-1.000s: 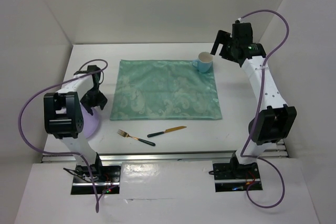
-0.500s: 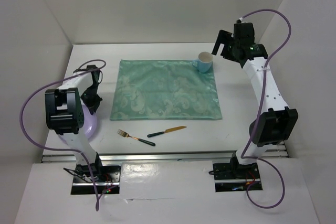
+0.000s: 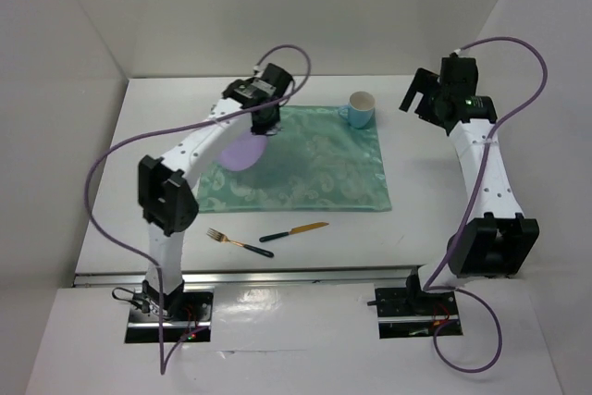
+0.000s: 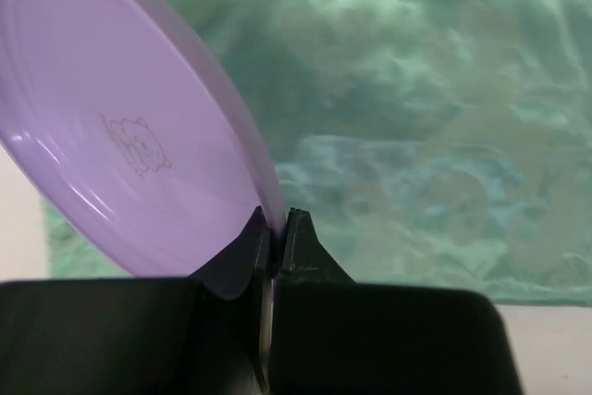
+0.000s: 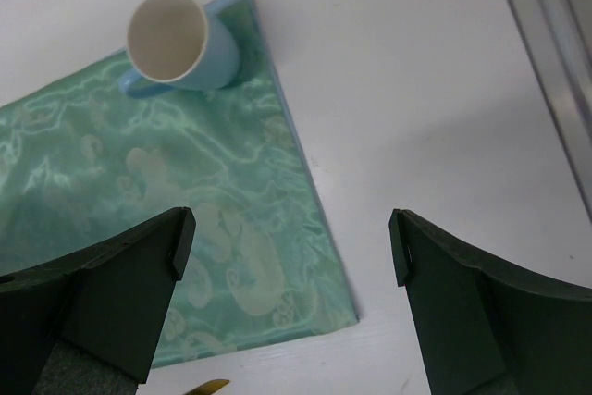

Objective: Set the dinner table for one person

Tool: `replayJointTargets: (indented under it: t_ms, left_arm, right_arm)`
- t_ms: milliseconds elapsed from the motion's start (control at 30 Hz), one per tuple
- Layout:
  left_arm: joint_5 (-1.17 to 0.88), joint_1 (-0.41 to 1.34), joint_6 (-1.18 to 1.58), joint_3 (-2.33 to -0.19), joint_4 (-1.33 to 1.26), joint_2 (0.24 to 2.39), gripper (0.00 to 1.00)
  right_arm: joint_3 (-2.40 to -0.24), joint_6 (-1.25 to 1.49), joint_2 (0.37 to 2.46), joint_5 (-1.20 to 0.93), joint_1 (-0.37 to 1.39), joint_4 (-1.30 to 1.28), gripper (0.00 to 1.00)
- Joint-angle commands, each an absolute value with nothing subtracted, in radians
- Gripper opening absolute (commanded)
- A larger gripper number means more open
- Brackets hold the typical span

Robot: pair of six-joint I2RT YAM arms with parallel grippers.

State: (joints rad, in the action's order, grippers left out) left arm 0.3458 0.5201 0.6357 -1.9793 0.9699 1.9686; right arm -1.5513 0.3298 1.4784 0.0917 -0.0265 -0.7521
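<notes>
Where the left arm is reaching across the bench (image 3: 416, 182), a purple plate (image 4: 120, 136) is being grasped at its rim by the left end effector (image 4: 275, 219), whose jaws are being pressed shut on the edge. The plate is being held tilted over the far left part of a teal patterned placemat (image 3: 314, 173); whether its lower edge is touching the cloth cannot be told. The placemat is being carried flat by the white bench, which is being bordered by metal rails along its near edge. Nearer the arm bases, on bare bench just off the mat's near edge, a gold fork (image 3: 229, 239) and a gold knife (image 3: 294, 231) with a dark handle are being kept side by side, handle ends close together. On the mat's far right corner, a blue cup (image 5: 176, 43) with a white interior is being supported upright. Furthest right, the right end effector (image 5: 291, 238) is being held released, jaws wide apart, above the bench beside the cup.
</notes>
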Motion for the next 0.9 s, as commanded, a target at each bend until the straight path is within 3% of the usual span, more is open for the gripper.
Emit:
replayJointTargets:
  t_ms: [0, 133, 767, 867]
  left_arm:
    - [0.374, 0.599, 0.607, -2.173, 1.104, 2.141, 0.00]
    - [0.385, 0.666, 0.607, -2.330, 1.132, 2.273, 0.00]
    - [0.333, 0.716, 0.607, -2.428, 0.988, 2.488, 0.00]
    - [0.273, 0.716, 0.598, -2.378, 0.954, 2.473, 0.21]
  right_arm:
    - [-1.536, 0.307, 1.388, 0.106, -0.058, -0.793, 1.00]
    - [-1.494, 0.284, 1.336, 0.106, -0.103, -0.802, 1.00]
    - [-1.413, 0.282, 1.308, 0.075, -0.112, -0.825, 1.00]
    - [-1.393, 0.291, 1.299, 0.063, -0.112, -0.825, 1.00]
